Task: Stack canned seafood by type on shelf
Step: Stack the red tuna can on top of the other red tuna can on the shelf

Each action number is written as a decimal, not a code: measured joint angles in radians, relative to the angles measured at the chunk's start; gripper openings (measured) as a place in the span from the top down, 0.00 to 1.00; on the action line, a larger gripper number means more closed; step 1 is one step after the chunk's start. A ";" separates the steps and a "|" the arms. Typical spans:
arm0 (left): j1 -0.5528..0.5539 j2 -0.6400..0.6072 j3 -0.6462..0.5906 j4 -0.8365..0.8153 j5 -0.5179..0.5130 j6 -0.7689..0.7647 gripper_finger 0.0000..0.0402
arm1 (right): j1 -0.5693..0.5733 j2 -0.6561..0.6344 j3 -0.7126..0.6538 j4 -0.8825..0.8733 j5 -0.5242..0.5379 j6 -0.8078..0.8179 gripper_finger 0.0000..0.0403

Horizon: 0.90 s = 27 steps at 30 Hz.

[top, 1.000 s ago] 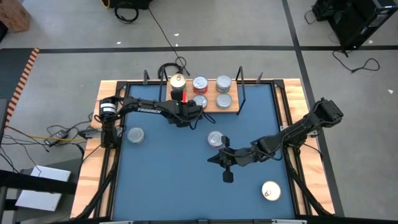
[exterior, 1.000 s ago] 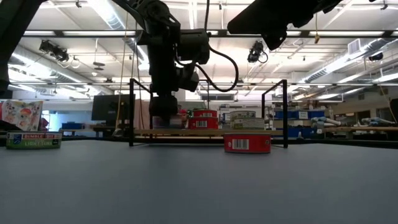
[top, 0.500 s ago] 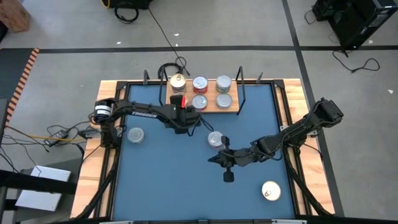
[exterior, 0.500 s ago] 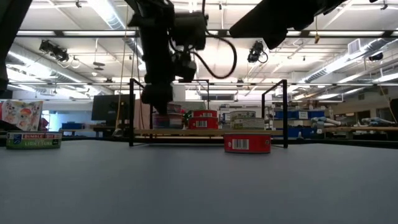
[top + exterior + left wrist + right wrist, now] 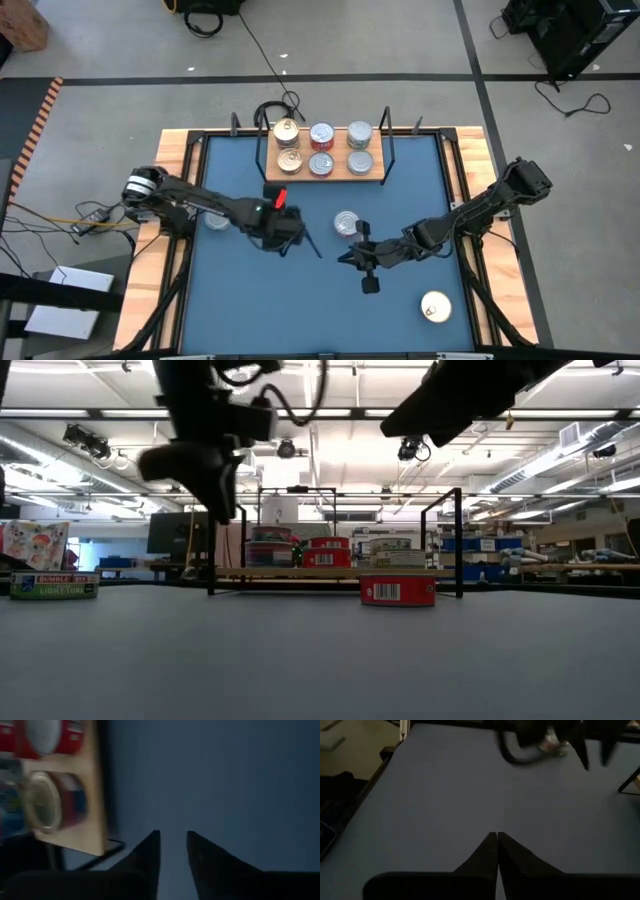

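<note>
Blue tabletop (image 5: 250,300) under bright workshop lights, and both arms are over its middle. Left gripper (image 5: 173,851) hangs above bare blue, carrying nothing, its two dark fingers set a narrow gap apart with only table showing between them — my read is it's between cans, free to go for another. Just beside that arm sits a loose silver-lidded tin (image 5: 216,218), the handiest pick. Right gripper (image 5: 497,851) hovers near centre with fingers pressed together, empty, likely just waiting. Close to it, a silver-lidded tin with red sides (image 5: 346,222); down toward the near corner, a pale-lidded tin (image 5: 435,307). At the far edge stands the light-wood shelf with black wire uprights (image 5: 370,175), holding six tins in columns: gold-lidded (image 5: 286,131), red-sided (image 5: 321,134), plain silver (image 5: 359,134) — sorted by kind.
</note>
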 joint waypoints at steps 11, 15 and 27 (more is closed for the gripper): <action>-0.168 -0.122 -0.166 0.133 0.139 -0.151 0.96 | 0.000 0.000 0.000 -0.065 -0.059 0.067 0.97; -0.204 -0.165 -0.241 0.299 0.144 -0.163 0.98 | 0.000 0.000 0.000 -0.144 -0.075 0.161 0.98; -0.218 -0.203 -0.487 0.864 0.184 -0.108 0.99 | -0.031 0.022 0.092 -0.456 0.008 0.296 0.85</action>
